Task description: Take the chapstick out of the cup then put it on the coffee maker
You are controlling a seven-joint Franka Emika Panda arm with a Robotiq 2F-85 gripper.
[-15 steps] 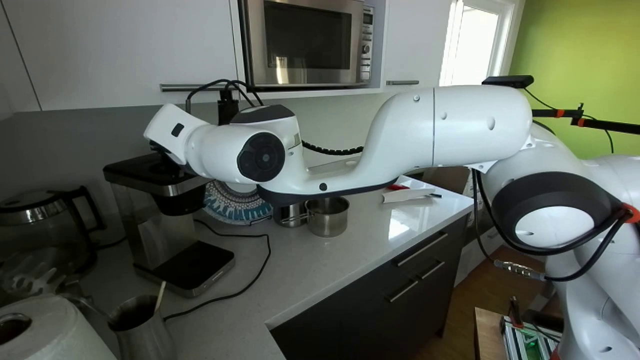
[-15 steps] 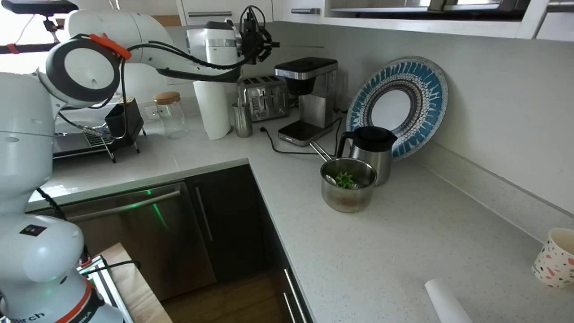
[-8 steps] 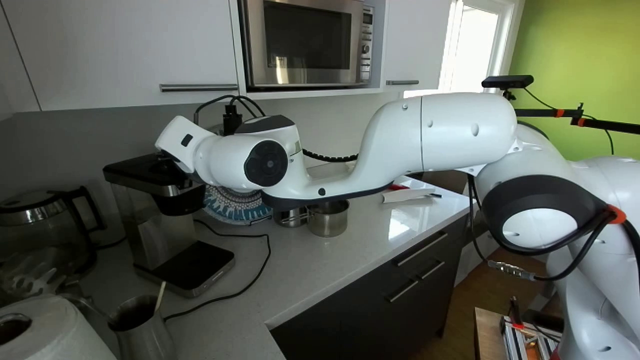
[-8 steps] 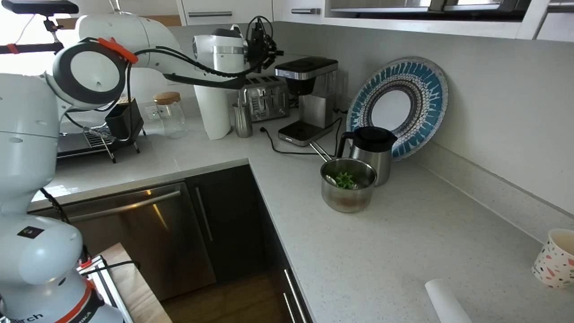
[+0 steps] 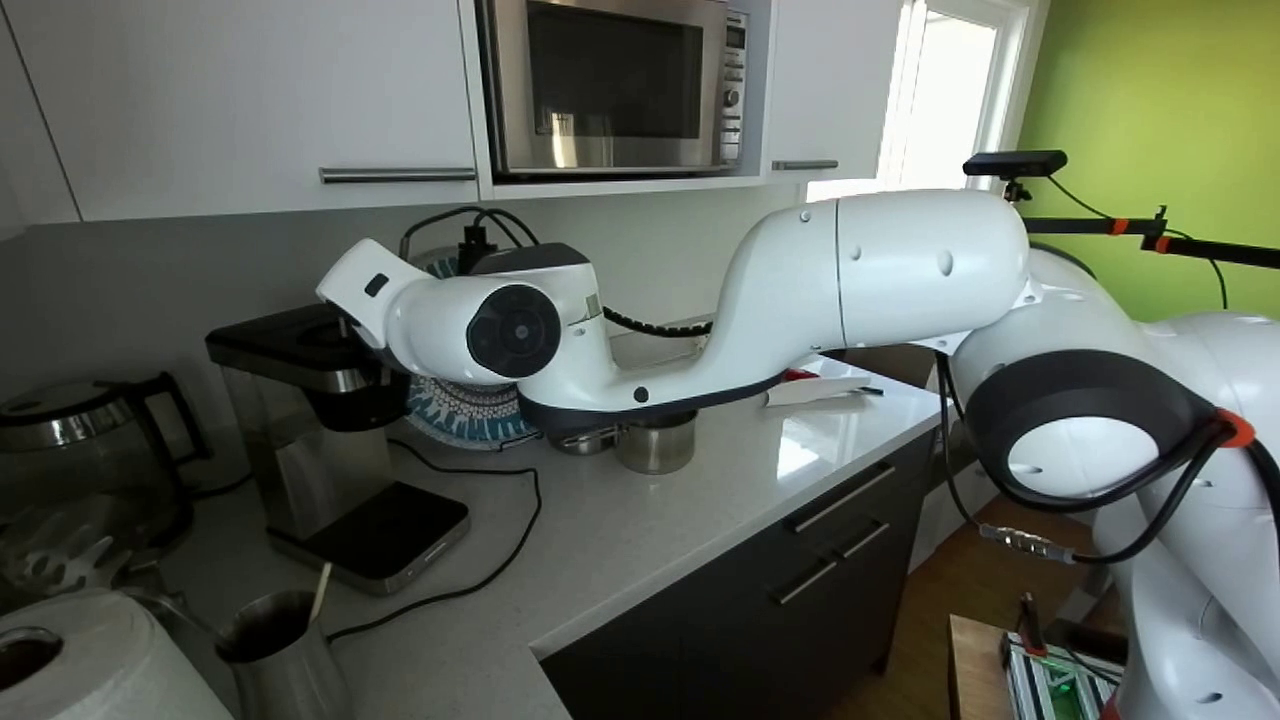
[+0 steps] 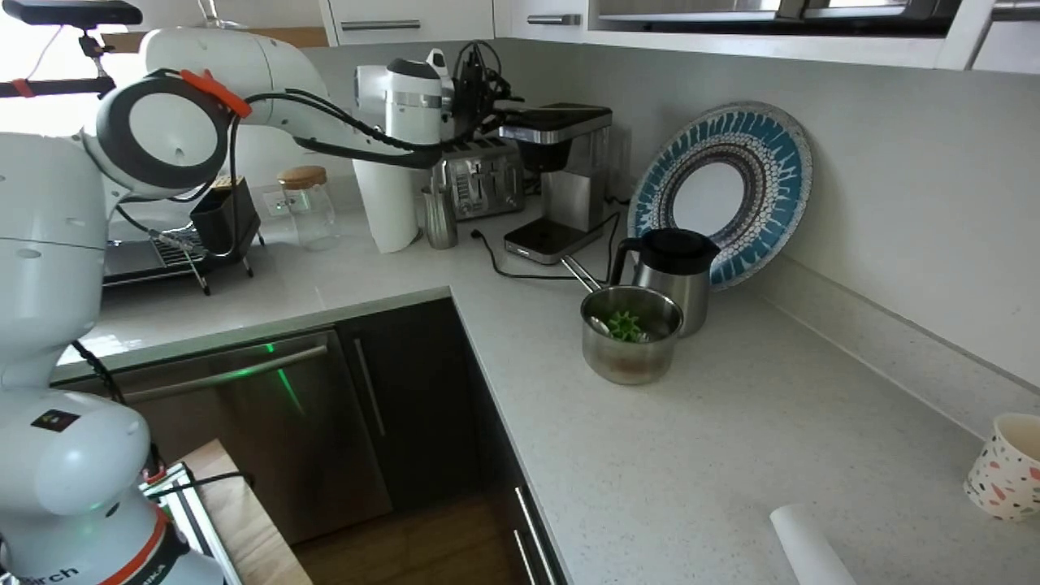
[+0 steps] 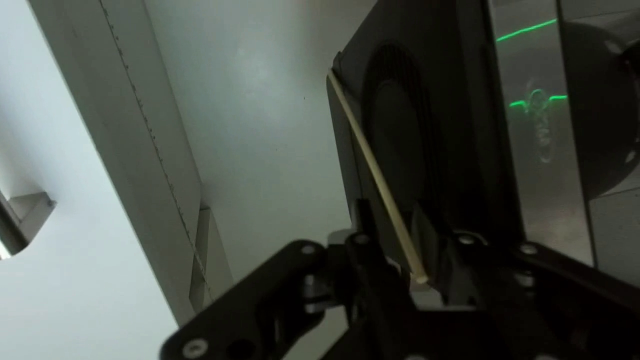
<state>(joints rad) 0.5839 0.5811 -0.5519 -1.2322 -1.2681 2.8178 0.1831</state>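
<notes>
Poking from the metal cup is a pale stick.

A thin, pale stick stretches diagonally over the black, silver-edged coffee maker.

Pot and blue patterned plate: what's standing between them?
A steel jug, partly hidden by the pot, stands between it and the plate, as an exterior view shows.

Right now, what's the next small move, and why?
I'd probably ease the gripper back, jaws apart: in the wrist view the thin stick stretches over the coffee maker, its near end between the jaws with a visible gap, so it looks unclamped.
</notes>
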